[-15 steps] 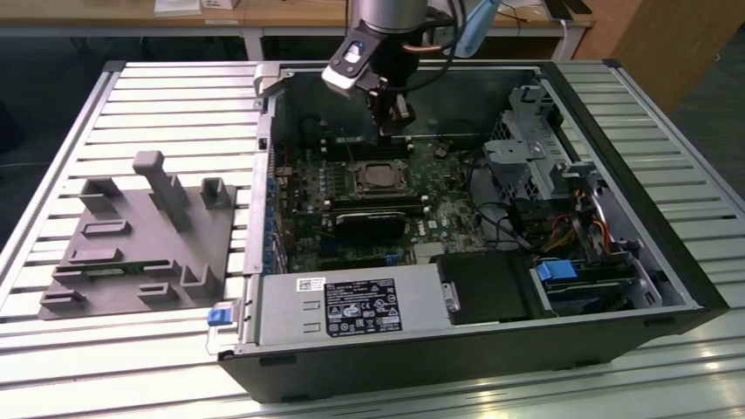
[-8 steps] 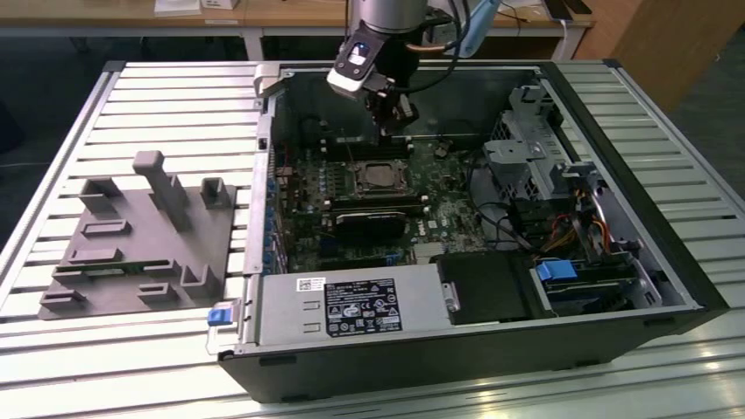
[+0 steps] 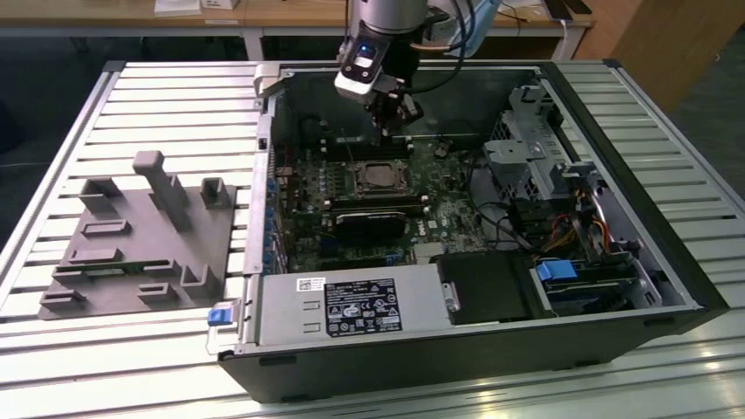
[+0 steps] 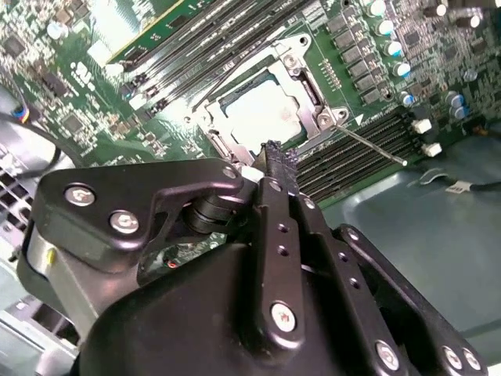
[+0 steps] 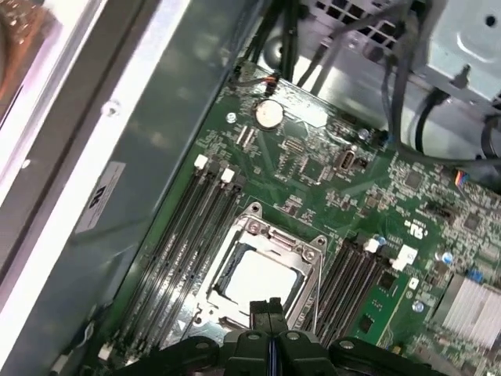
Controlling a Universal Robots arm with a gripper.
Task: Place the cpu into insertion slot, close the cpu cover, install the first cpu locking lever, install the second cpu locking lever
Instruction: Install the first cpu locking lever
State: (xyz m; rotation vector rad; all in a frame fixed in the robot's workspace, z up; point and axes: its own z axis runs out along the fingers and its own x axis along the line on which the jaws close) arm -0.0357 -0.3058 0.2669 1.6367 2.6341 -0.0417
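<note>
Hanging over the open computer case [image 3: 466, 362], the gripper [image 5: 268, 304] has its fingers pressed together, gripping nothing. Its tips hover above the cpu [image 5: 264, 276], which lies flat in the insertion slot [image 5: 225, 272], framed by the cpu cover [image 5: 280, 239].

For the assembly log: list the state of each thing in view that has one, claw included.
cpu: seated in the socket, pale top showing.
insertion slot: filled by the cpu.
cpu cover: lying down flat over the cpu.
locking lever: sticking out over the memory slots, apparently unlatched.
claw: shut, tips together in the air above the socket area.
computer case: side open, board exposed.
</note>
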